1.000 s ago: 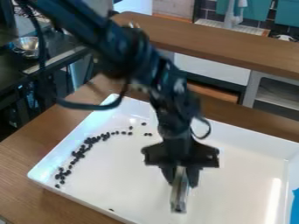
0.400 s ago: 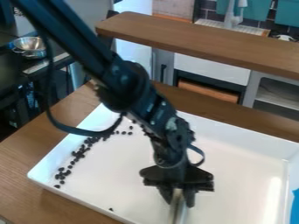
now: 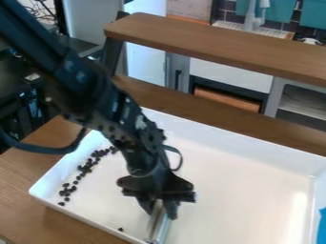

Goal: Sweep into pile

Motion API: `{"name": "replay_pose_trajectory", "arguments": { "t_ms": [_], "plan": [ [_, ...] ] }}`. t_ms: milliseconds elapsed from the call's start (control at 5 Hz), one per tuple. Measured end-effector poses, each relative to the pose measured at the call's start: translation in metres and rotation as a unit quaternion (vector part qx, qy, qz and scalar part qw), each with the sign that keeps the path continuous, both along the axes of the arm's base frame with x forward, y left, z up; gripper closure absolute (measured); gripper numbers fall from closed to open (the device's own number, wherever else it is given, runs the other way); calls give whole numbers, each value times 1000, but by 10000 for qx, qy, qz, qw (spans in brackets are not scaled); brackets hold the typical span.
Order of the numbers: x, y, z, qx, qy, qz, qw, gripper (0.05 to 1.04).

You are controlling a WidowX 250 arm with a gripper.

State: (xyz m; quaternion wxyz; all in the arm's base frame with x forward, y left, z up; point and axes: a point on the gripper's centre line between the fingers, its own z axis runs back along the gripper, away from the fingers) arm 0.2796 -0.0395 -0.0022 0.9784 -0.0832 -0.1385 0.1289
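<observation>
Camera view, and here comes the sweep: the black two-finger gripper has just swung left across the picture, now down by the near wall of the white tray. A moment ago it was further right, dropping toward that same edge. Its fingers are clamped on a narrow, shiny strip-like scraper, tilted, its lower end close to the near rim; whether it's touching the tray floor, I can't tell from here.

And the beans? The dark beans lie in a loose curved band inside the left wall of the tray, right where they were, though the arm covers the upper end of that band. One stray bean sits alone near the front rim, also unmoved, and the gap to the scraper has narrowed nicely.

So this looks like the stroke that goes for the straggler, to nudge it left toward the rest. The pile is still more of a trail, I'd say, with gathering left to do. Careful, though: swing too wide and that bean could slip under the blade or get pinned against the wall.
</observation>
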Motion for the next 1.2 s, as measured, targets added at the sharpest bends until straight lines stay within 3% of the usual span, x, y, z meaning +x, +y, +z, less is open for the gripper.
{"name": "replay_pose_trajectory", "arguments": {
  "t_ms": [200,800,1000,1200],
  "plan": [
    [-2,19,2,29,-28,-43,10000,703],
    [1,73,-7,849,-374,-252,9954,703],
    [7,97,-3,861,-344,-92,9956,703],
    [19,84,18,275,-63,190,9994,703]
  ]
}}
